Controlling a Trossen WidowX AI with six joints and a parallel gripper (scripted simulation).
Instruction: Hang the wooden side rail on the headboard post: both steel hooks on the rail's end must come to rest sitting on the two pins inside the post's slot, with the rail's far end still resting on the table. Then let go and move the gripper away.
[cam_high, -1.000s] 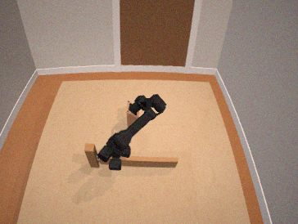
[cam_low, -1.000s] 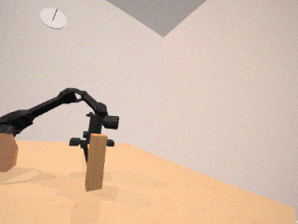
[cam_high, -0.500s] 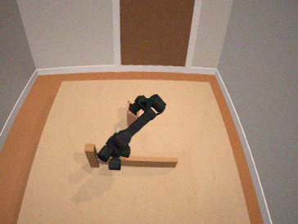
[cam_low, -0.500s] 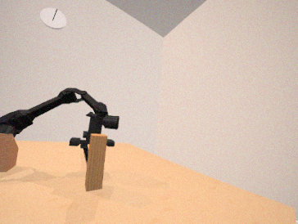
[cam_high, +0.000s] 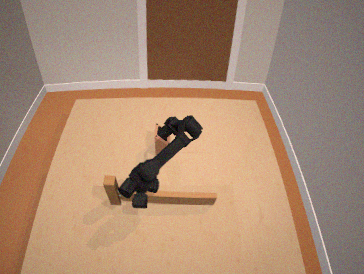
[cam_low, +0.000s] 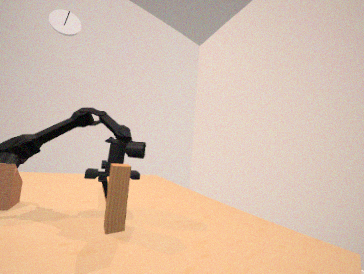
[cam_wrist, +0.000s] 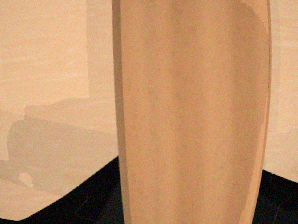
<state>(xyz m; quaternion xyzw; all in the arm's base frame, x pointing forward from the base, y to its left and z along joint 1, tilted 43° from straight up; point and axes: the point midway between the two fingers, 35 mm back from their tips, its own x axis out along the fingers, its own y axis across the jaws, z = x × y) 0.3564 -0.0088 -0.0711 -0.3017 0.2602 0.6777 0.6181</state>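
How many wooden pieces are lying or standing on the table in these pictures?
2, plus a block under the arm. The headboard post stands upright at the left. The side rail lies to its right, held by the gripper near the post. The rail's hooks are hidden.

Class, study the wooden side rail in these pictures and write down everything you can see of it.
The side rail is a long, plain, light-brown wooden bar of rectangular section. In the top view it lies across the table, its left end reaching toward the upright headboard post. The tool is shut on it near that end. The wrist view shows a smooth wooden face filling the middle of the frame. Its hooks and the post's slot are hidden.
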